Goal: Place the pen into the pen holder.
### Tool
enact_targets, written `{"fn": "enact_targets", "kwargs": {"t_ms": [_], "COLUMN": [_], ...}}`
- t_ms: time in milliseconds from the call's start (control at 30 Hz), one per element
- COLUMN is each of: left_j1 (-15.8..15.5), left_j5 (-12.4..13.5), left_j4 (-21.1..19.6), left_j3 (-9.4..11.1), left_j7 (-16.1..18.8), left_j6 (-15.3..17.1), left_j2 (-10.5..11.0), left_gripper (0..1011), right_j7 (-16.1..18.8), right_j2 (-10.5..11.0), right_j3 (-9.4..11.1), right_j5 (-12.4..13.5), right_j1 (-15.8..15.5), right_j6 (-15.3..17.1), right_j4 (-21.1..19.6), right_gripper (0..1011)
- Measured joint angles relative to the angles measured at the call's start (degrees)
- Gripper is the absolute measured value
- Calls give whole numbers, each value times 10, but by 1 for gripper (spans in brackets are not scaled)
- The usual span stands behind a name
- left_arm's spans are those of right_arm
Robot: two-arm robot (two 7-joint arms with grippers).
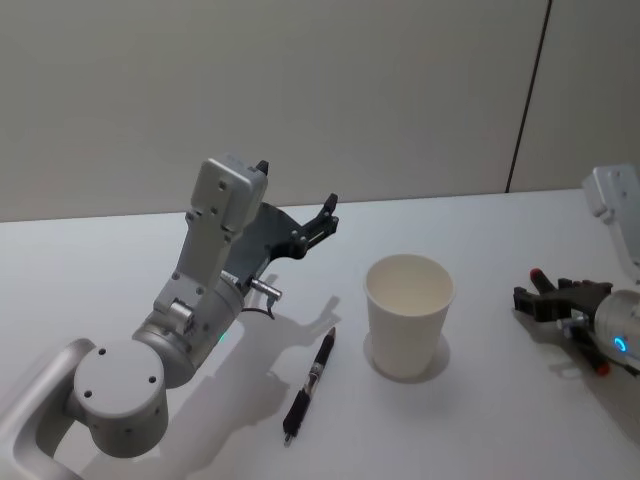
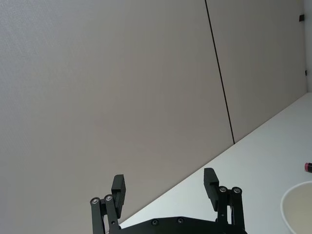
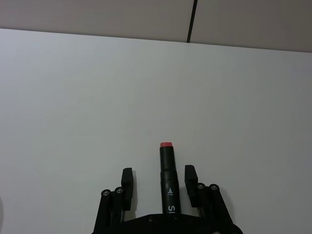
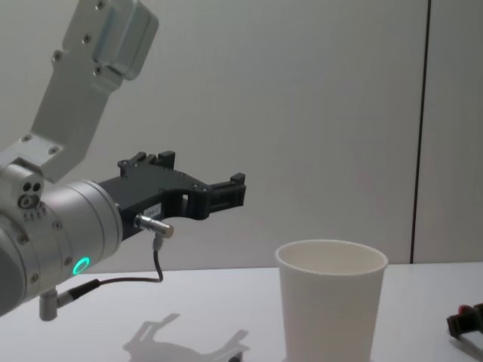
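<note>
Head view: white bench (image 1: 120, 270) carries everything. Left arm (image 1: 200, 290) is raised above it, left hand (image 2: 165, 187) wide and empty, aimed toward the back wall, well above the pen. Pen holder (image 1: 405, 330), a white paper cup, stands upright mid-bench, nothing inside as far as the rim lets me see. Right hand (image 3: 159, 180) sits low at the bench's right side, fingers apart, a red-tipped marker (image 3: 167, 175) lying between them with gaps either side, not clamped. Pen (image 1: 311, 384), black, lies flat on the bench just left of the cup, apart from it. Judgement: nothing done yet; grasp, lift and drop-in all remain.
</note>
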Motion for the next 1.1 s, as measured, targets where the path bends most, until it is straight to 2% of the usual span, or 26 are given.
{"fn": "enact_targets", "kwargs": {"t_ms": [1100], "left_j1": [0], "left_j5": [0], "left_j4": [0], "left_j3": [0], "left_j7": [0], "left_j6": [0], "left_j2": [0], "left_gripper": [1001], "right_j7": [0], "right_j2": [0], "right_j3": [0], "right_j5": [0], "right_j1": [0], "right_j6": [0], "right_j4": [1], "right_gripper": [441]}}
